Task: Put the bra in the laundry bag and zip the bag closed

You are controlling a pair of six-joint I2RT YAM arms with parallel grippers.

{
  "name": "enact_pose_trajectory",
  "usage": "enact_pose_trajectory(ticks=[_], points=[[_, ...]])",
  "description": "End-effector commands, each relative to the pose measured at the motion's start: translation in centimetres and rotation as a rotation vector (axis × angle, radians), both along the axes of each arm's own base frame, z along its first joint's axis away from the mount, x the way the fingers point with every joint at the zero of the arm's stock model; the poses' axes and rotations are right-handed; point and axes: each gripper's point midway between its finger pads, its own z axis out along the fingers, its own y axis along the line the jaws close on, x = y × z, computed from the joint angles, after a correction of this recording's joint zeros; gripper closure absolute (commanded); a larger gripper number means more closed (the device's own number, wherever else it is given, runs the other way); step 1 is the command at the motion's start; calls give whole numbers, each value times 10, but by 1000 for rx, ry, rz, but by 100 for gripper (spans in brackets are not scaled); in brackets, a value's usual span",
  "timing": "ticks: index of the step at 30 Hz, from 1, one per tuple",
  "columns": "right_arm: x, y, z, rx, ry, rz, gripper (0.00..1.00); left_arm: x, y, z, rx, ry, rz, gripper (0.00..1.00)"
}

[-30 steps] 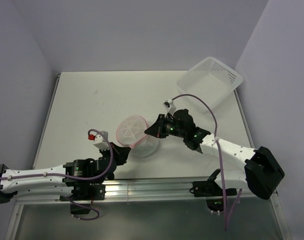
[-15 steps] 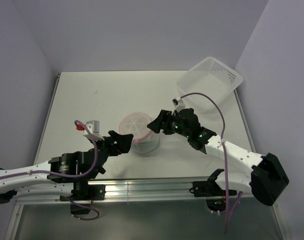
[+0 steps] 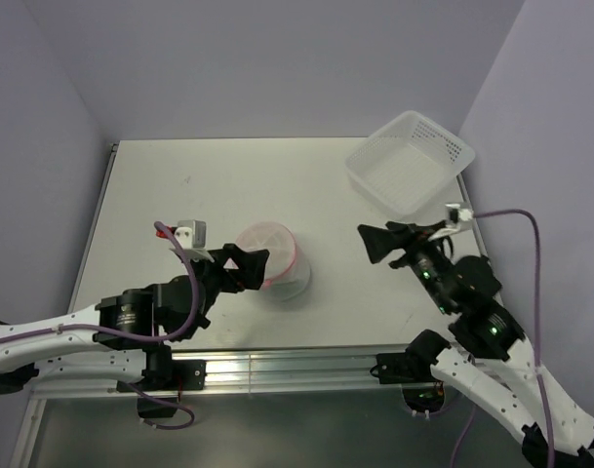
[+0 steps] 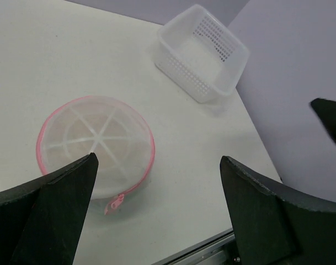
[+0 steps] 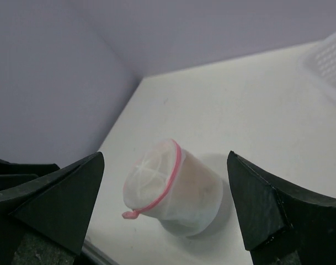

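Both arms have let go of the bag since a second ago, and the right one has swung well off to the right. On the left, the left fingers (image 3: 250, 263) hang released and empty just beside the bag's left side, spread wide in their own camera with the bag showing between them. The bag (image 3: 273, 259) sits alone near the middle of the surface (image 3: 170, 195), towards its near edge, a small drum of white mesh tipped a little so its round spoked face looks up and to the left. Its pink rim (image 4: 149, 144) runs all the way round that face, and the zip pull (image 4: 113, 204) dangles at the near side. What is inside I cannot make out through the mesh. Further right, the right fingers (image 3: 382, 239) are parted too, holding nothing, well apart from the bag and pointing back at it. A white basket (image 3: 409, 161) stands at the far right corner.
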Motion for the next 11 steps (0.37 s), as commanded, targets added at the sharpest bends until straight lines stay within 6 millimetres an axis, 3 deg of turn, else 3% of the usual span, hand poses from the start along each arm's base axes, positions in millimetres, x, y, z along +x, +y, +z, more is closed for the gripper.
enact_pose_trajectory(ticks=[1,8,11], points=[[-14,-45,13,-42,-62,-137,0,0,-20,0,32,-28,-56,1],[-22,-61,-5,-38,-23,-188,0,-1,-52,-11,87,-29,-112,1],[-25,-61,-1,-30,-33,-176,0,-1,-52,-7,67,-40,-115,1]])
